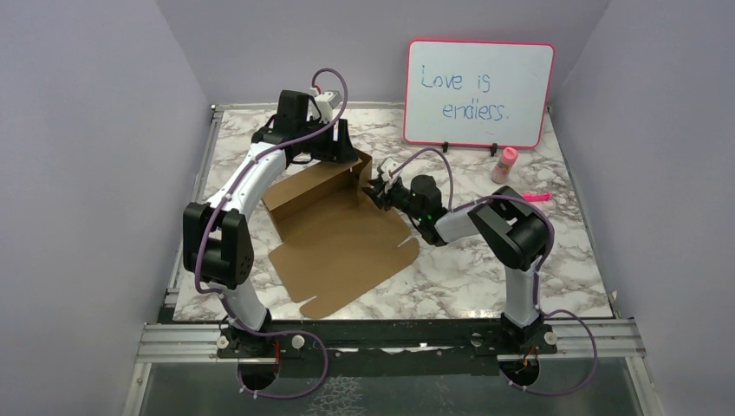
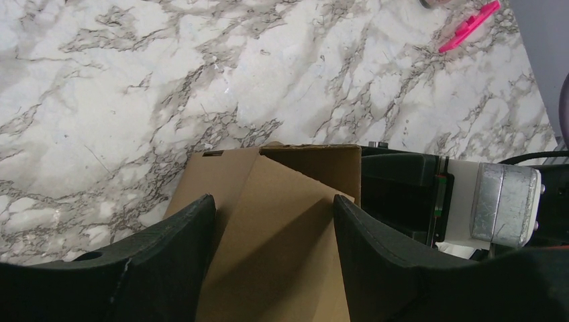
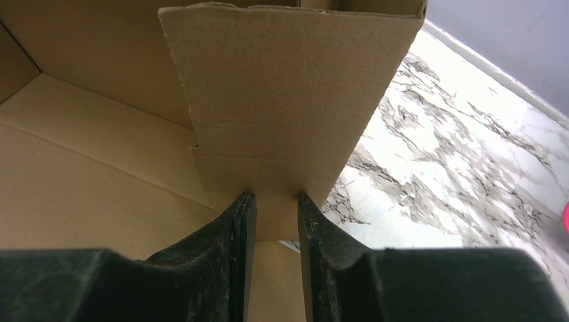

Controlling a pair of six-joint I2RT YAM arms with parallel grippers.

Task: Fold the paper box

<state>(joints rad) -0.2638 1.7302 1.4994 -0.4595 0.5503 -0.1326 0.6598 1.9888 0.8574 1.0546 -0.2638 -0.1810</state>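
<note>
Grey-veined marble desk point(image 1: 490, 276), lilac walls point(image 1: 87, 130); brown corrugated paper box point(image 1: 338, 243) half-raised; left gripper point(image 2: 275, 204) wide astride its wall, right gripper point(image 3: 276, 198) narrowly parted, seemingly unclamped.

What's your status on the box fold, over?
Left tool open, over the raised back wall. Right tool narrow, at side flap. Box half up, front flat. Marker, bottle off to the side.

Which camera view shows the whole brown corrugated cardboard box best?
The top external view: the brown corrugated cardboard box appears nearly entire there, flat panels near, far wall raised. The left wrist view catches only a raised corner; the right wrist view only one upright flap and some inner panel.
</note>
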